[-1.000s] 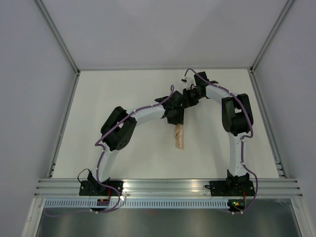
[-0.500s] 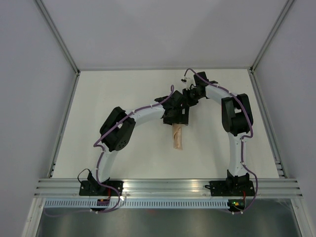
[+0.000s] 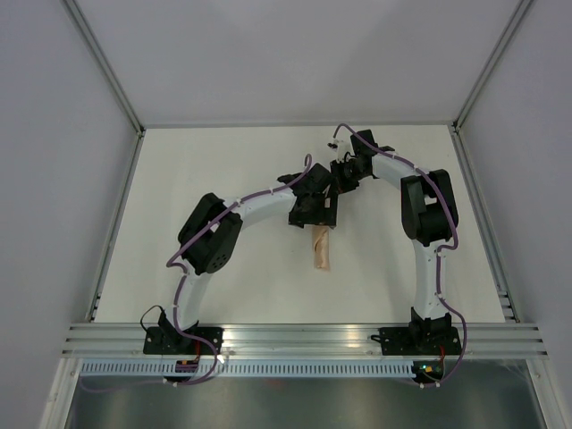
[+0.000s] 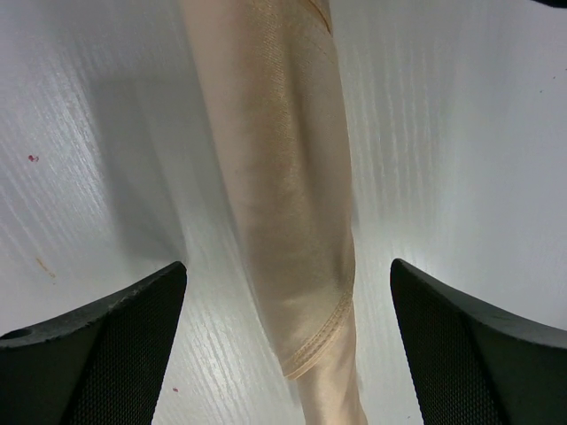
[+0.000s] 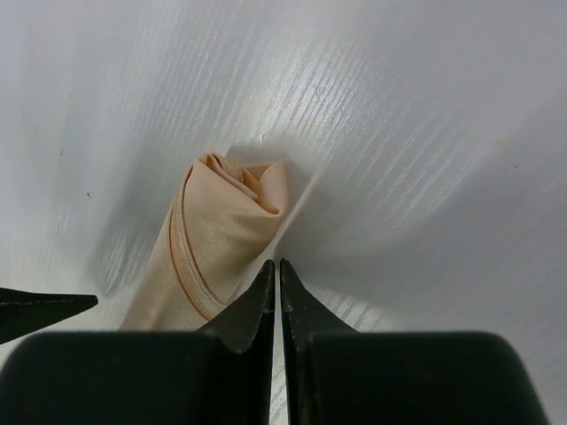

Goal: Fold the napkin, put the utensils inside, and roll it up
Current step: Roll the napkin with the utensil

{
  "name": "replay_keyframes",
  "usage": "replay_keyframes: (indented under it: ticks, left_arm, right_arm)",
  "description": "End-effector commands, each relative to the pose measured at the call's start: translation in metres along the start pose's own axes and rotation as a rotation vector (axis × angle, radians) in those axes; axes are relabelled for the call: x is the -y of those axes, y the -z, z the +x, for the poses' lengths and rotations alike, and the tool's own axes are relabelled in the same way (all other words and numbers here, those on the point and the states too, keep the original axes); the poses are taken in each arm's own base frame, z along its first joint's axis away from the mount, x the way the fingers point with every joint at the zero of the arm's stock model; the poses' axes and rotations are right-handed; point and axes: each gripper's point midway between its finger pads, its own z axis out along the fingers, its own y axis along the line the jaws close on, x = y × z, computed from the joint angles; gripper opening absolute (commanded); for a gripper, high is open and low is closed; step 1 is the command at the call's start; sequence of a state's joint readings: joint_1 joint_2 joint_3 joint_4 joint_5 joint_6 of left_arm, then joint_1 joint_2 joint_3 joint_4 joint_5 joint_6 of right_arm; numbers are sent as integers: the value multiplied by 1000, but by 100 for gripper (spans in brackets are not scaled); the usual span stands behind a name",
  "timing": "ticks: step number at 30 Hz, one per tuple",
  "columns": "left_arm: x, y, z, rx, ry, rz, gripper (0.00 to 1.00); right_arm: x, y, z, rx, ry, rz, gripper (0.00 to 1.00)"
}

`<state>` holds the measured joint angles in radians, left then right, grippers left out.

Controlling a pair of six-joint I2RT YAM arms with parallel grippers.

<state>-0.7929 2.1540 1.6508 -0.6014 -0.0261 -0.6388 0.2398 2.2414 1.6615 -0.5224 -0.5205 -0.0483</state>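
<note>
Left wrist: napkin [image 4: 275, 177] untouched between spread left pincer [image 4: 285, 273]

Napkin [image 4: 283, 204]: peach-orange, plain, fine weave sheen. Table [image 4: 461, 133]: white w/ faint grey grain streaks, tiny red speck. Fingers [image 4: 106, 354]: black, mesh-textured. Arms [image 3: 264, 211]: white + black; cables [image 3: 259, 194] purple.

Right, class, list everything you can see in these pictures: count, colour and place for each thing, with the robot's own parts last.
napkin: one, peach-orange, rolled up, lying mid-table
table: one, white, under everything
rail: one, silver metal, along the table's near edge
walls: pale grey, on three sides of the table
left arm: one, white and black, purple cable
right arm: one, white and black, purple cable
left gripper: one, black, open, fingers either side of the roll, apart from it
right gripper: one, black, shut, tips at the roll's far end
</note>
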Motion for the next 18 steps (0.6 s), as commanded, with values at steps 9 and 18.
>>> replay_keyframes:
  ticks: [9,18]
  left_arm:
    - [25,90,-72,195,-16,134,100]
    - [20,190,-111,379,-8,235,100]
  right_arm:
    - [29,19,-17,36,-9,203,32]
    - [39,89,-72,235,-5,303,54]
